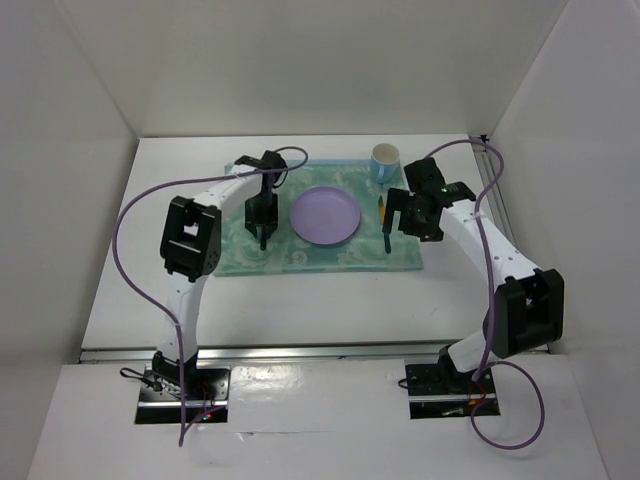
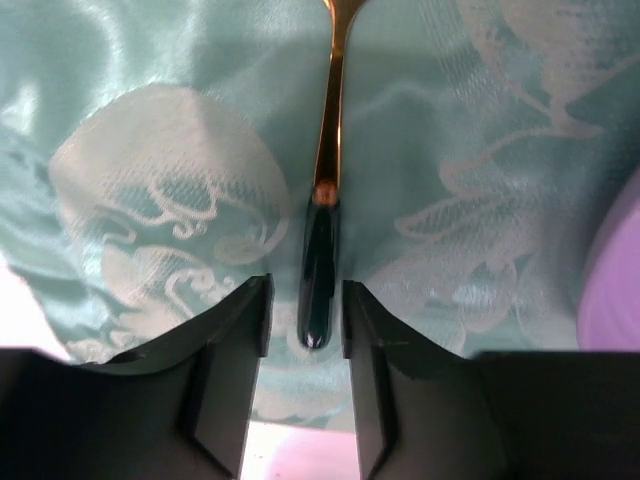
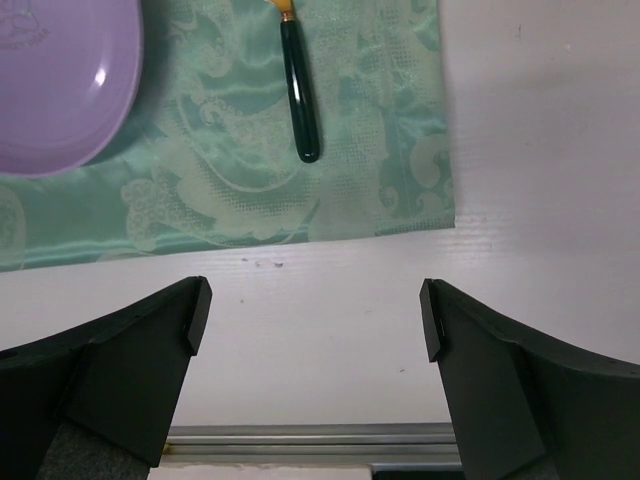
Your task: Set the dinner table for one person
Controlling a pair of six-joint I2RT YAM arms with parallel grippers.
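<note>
The white dinner table (image 1: 300,310) carries a green patterned placemat (image 1: 300,258) with a purple plate (image 1: 325,215) at its middle. My left gripper (image 1: 263,222) is low over the mat, left of the plate. In the left wrist view it (image 2: 305,300) is narrowly open, its jaws either side of a gold utensil's dark green handle (image 2: 320,250) with small gaps; the utensil lies on the mat. A second green-handled utensil (image 1: 384,228) lies right of the plate. My right gripper (image 1: 405,210) is raised, wide open and empty (image 3: 312,310).
A light blue mug (image 1: 386,162) stands at the mat's back right. White walls enclose the table on three sides. A metal rail (image 3: 300,435) runs along the table's near edge. The plate (image 3: 60,80) and second utensil (image 3: 300,95) show in the right wrist view.
</note>
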